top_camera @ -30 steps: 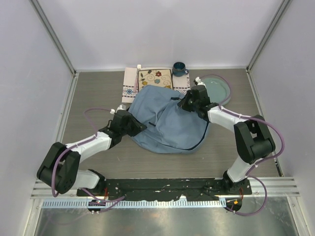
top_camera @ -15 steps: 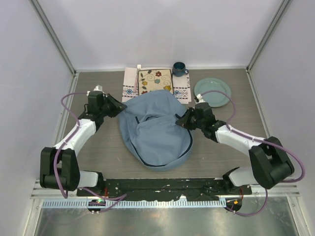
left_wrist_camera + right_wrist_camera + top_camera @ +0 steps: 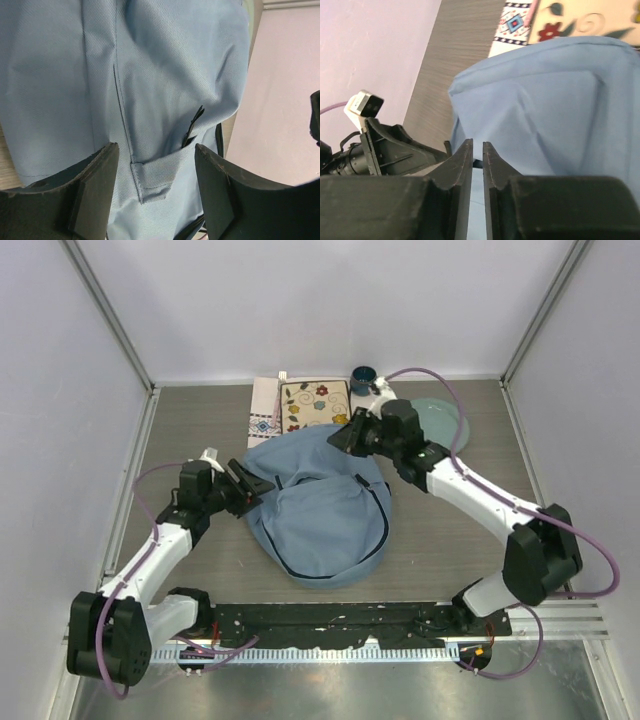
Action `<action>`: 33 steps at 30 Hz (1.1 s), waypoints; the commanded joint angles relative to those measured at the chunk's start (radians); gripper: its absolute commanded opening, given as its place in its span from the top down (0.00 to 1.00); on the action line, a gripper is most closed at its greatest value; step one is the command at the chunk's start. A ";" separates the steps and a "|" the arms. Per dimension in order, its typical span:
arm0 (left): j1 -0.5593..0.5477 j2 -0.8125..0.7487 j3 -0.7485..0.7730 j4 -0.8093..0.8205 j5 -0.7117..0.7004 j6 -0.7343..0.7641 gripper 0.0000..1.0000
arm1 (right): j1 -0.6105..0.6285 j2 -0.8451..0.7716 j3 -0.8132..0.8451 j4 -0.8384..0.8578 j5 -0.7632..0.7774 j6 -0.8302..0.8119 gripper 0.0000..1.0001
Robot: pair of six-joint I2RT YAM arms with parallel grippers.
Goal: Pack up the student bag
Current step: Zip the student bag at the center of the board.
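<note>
The student bag (image 3: 320, 510) is a large light-blue fabric backpack lying flat in the middle of the table, with a dark zipper line curving down its right side. My left gripper (image 3: 252, 490) is at the bag's left edge. In the left wrist view its jaws (image 3: 156, 150) stand wide open, with bag fabric (image 3: 165, 75) and a small sewn tab (image 3: 155, 177) lying between them, not pinched. My right gripper (image 3: 343, 437) hovers over the bag's far edge. Its jaws (image 3: 477, 144) are parted by a narrow slit with nothing in it, and the bag (image 3: 545, 115) lies beyond.
Behind the bag lies a white patterned cloth mat (image 3: 266, 418) with a cream floral square (image 3: 314, 402) on it. A dark blue mug (image 3: 364, 378) stands at the back, and a green plate (image 3: 447, 412) lies partly under the right arm. Walls close off the table's sides.
The left gripper moved up over the bag's left edge and opened wide. The right gripper swung from the bag's right side up to its far edge and parted slightly. The bag shifted.
</note>
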 commanded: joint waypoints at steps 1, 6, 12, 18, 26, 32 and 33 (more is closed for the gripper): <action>-0.033 0.005 0.002 0.013 0.021 -0.027 0.35 | 0.104 0.109 0.142 -0.002 -0.036 -0.069 0.83; -0.064 0.017 0.020 0.009 -0.008 -0.024 0.36 | 0.186 0.218 0.244 -0.089 0.033 -0.084 0.93; -0.064 0.008 0.018 -0.027 -0.019 -0.001 0.37 | 0.195 0.341 0.244 -0.147 0.121 -0.084 0.98; -0.064 -0.005 -0.001 -0.039 -0.010 0.015 0.36 | 0.178 0.412 0.274 -0.166 0.244 -0.141 0.98; -0.064 -0.002 -0.026 -0.030 -0.008 0.016 0.32 | 0.175 0.300 0.277 -0.103 0.134 -0.135 0.63; -0.064 0.021 -0.063 0.084 0.016 -0.066 0.28 | 0.178 0.298 0.276 -0.132 0.060 -0.068 0.61; -0.064 0.035 -0.066 0.131 0.031 -0.072 0.28 | 0.180 0.300 0.273 -0.132 0.054 -0.063 0.61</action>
